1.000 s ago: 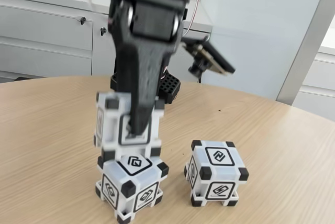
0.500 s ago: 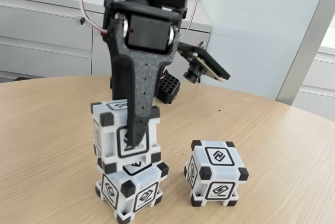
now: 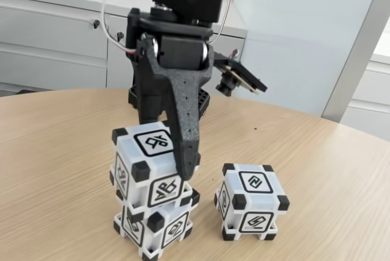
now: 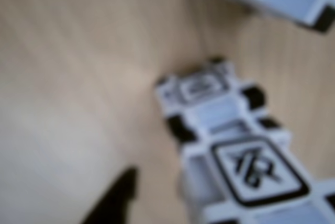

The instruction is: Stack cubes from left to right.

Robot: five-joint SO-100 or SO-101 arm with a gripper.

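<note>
A round light-wood table (image 3: 55, 151) stands before grey cabinets (image 3: 55, 47) at 10 o'clock. The black gripper (image 3: 173, 151), fingers apart, flanks the top white plastic cube (image 3: 149, 166) stacked on another (image 3: 155, 227).

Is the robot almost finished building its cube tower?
About halfway. Done: one cube sits on top of another cube, a little twisted. In hand: the tool is right beside that top cube; I can't tell if it grips it. Left: the third cube stands alone on the table, to the right in the fixed view, waiting to go on top.
</note>
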